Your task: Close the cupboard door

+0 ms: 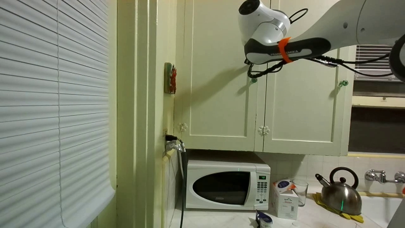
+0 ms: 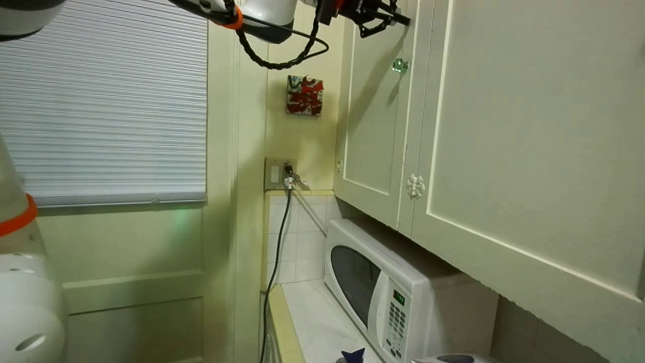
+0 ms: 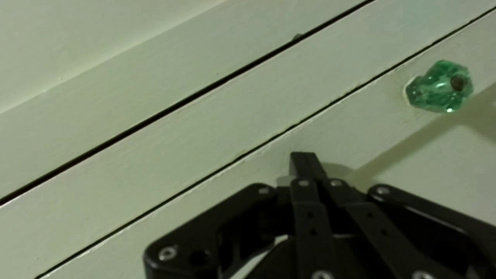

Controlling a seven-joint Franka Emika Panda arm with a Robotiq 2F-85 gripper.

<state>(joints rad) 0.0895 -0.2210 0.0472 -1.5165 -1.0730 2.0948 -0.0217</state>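
Observation:
The cupboard door [image 1: 218, 107] is the tall cream upper-cabinet door above the microwave. It also shows in an exterior view [image 2: 370, 131] and the wrist view [image 3: 372, 128]. It looks flush with its frame, with only a thin dark seam along its knob-side edge. Its green glass knob [image 3: 440, 87] shows in all views, also here [image 1: 254, 80] and here [image 2: 399, 65]. My gripper [image 2: 404, 20] is shut and empty, its fingertips [image 3: 304, 155] at the door's face near the seam, above the knob. I cannot tell whether they touch. The arm hides the gripper in an exterior view.
A matching cream door [image 1: 302, 107] with a green knob [image 1: 343, 83] adjoins it. A white microwave [image 1: 227, 183] stands below. A tea box [image 1: 286, 202], a glass [image 1: 301, 193] and a kettle [image 1: 341, 198] stand on the counter. A small red picture [image 2: 305, 96] hangs on the side wall.

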